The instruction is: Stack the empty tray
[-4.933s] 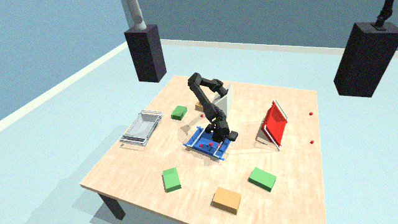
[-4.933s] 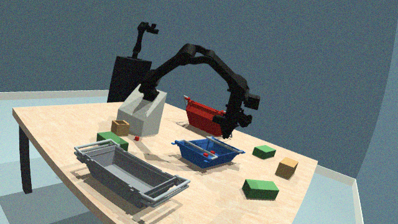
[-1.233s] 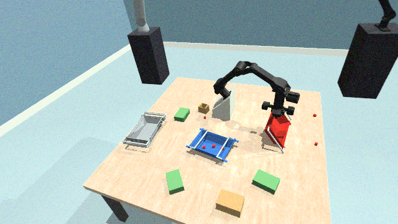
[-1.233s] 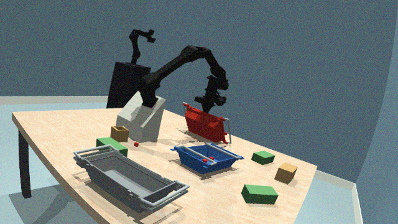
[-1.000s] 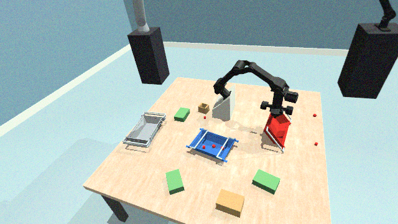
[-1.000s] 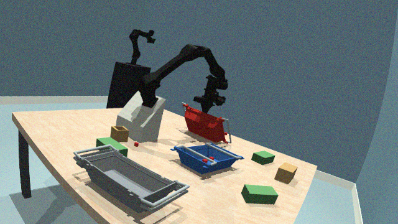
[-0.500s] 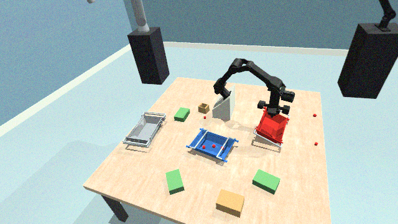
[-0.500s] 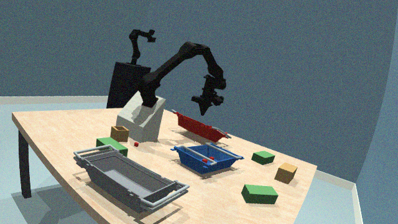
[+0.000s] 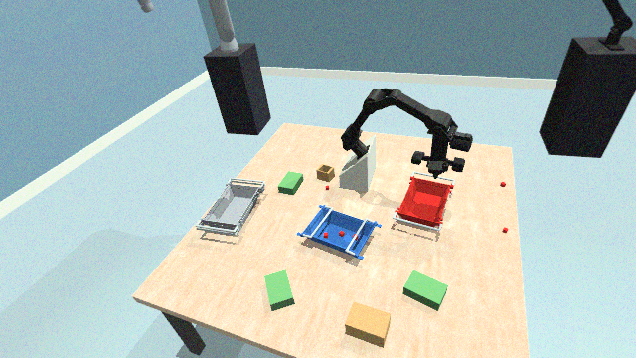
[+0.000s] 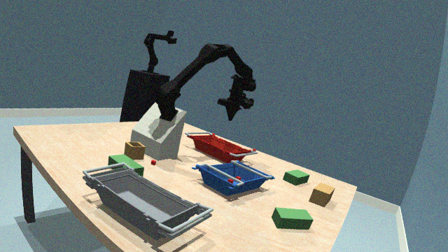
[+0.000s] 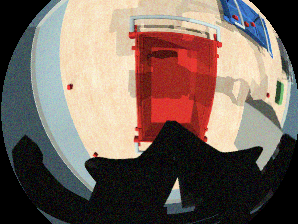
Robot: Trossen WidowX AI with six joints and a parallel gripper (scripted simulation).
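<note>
The blue tray point(image 9: 343, 220) point(image 10: 217, 185) point(image 11: 255, 36) stands on the table with small red blocks point(image 9: 342, 233) inside. Its two wire bars point(image 9: 318, 222) point(image 10: 221, 173) both lie across its top. The empty red tray point(image 9: 429, 199) point(image 10: 210, 147) point(image 11: 145, 90) stands upright on the table, right of the blue tray in the top view. Its wire bars point(image 9: 417, 223) point(image 10: 199, 133) point(image 11: 175, 18) stick out over its ends. My gripper point(image 9: 436, 175) point(image 10: 229, 119) point(image 11: 170, 124) is shut and empty, pointing down above the red tray, apart from it.
A grey tray point(image 9: 233, 205) point(image 10: 122, 206) stands at the table's left. Green blocks point(image 9: 279, 289) point(image 10: 292, 218), an orange block point(image 9: 367, 323) point(image 10: 322, 194), a small brown box point(image 9: 325, 173) point(image 10: 134, 150) and loose red cubes point(image 9: 503, 184) point(image 11: 70, 86) lie about. My arm's pale base point(image 9: 363, 171) point(image 10: 161, 143) stands behind.
</note>
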